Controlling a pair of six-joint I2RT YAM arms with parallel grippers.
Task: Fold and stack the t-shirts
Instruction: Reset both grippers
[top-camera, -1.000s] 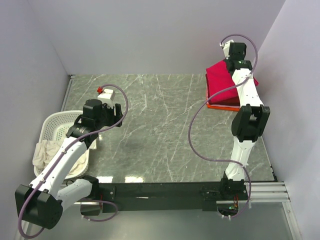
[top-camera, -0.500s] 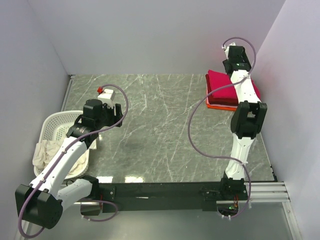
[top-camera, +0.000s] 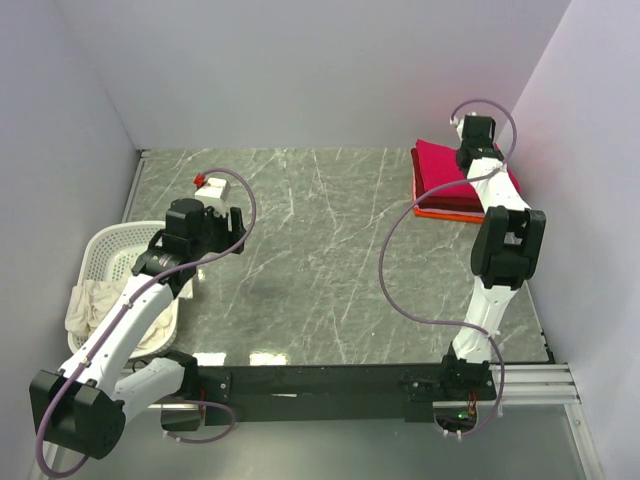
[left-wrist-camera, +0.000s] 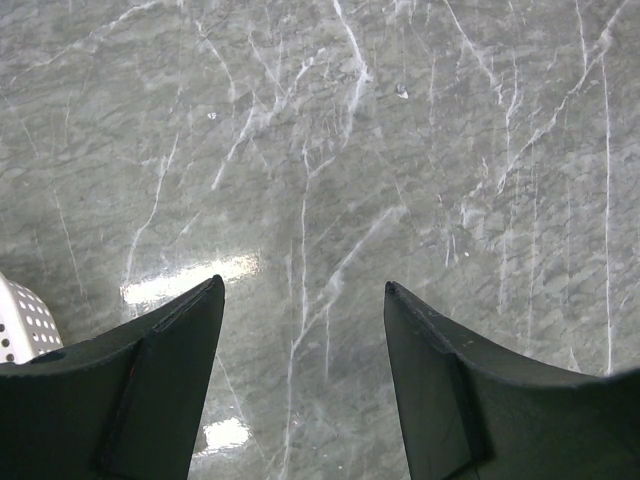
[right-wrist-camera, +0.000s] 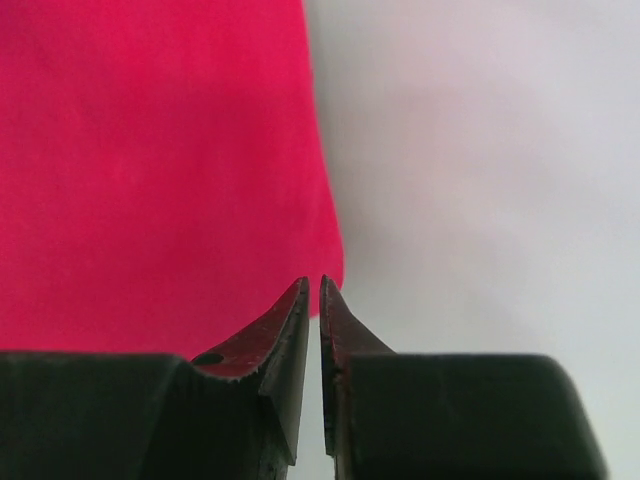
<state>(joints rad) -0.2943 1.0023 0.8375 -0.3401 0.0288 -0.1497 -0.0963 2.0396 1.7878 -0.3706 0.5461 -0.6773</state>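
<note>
A folded crimson-red t-shirt (top-camera: 442, 172) lies on top of an orange t-shirt (top-camera: 440, 212) at the back right of the marble table. My right gripper (top-camera: 470, 150) hovers at the red t-shirt's (right-wrist-camera: 150, 160) far right edge, by the wall. Its jaws (right-wrist-camera: 312, 283) are shut to a thin slit with nothing between them. A cream-white t-shirt (top-camera: 88, 302) hangs crumpled in the white laundry basket (top-camera: 105, 245) at the left. My left gripper (top-camera: 236, 228) hangs open and empty over bare marble (left-wrist-camera: 305, 290), just right of the basket.
The basket's corner (left-wrist-camera: 20, 325) shows at the left edge of the left wrist view. Pale walls close in the table at the back, left and right. The right arm's purple cable (top-camera: 390, 260) loops over the table's right half.
The red t-shirt, earlier bunched up under the right gripper, now lies flat on the stack. The right gripper has let it go, shifted right and shut. The left arm has not moved.
</note>
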